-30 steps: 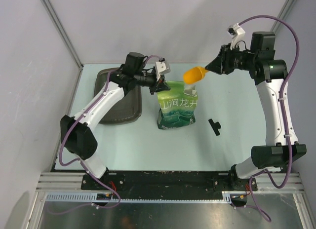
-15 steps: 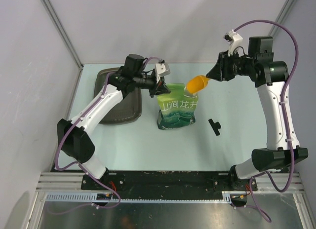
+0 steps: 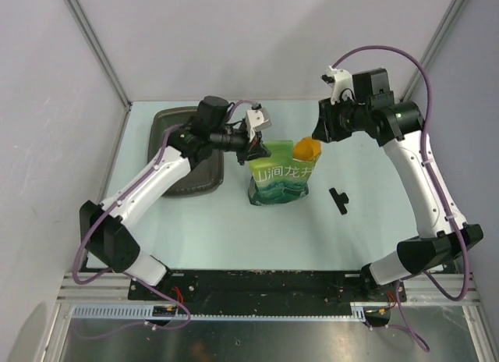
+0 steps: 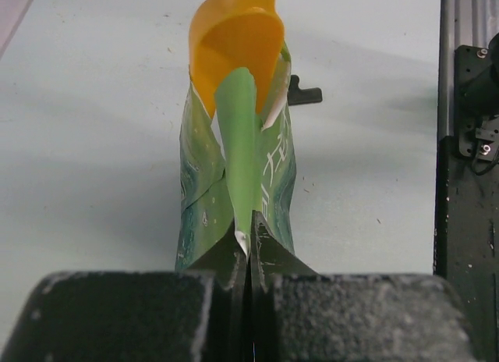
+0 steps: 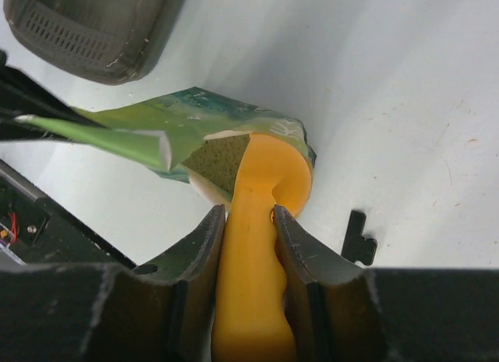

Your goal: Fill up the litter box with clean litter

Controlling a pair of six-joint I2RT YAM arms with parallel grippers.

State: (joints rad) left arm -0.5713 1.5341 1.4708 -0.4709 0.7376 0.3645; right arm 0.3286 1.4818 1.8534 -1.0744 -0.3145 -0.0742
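The left gripper (image 4: 249, 249) is closed on the top flap of the green pouch (image 3: 279, 181). The right gripper (image 5: 248, 215) clamps the handle of the orange scoop (image 5: 269, 171), whose bowl enters the pouch mouth. The litter box (image 3: 161, 122) lies near the pouch with no clean litter seen in it; the litter is probably hidden in the pouch. If the scoop pushes too hard, the pouch may tip or the flap may slip out — granules would spill. The pale surface (image 3: 374, 182) also carries a small black clip (image 3: 338, 200), with plain grey walls around.

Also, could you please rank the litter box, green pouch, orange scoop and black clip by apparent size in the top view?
1. litter box, though the left arm covers part
2. green pouch
3. orange scoop, partly inside the pouch
4. black clip
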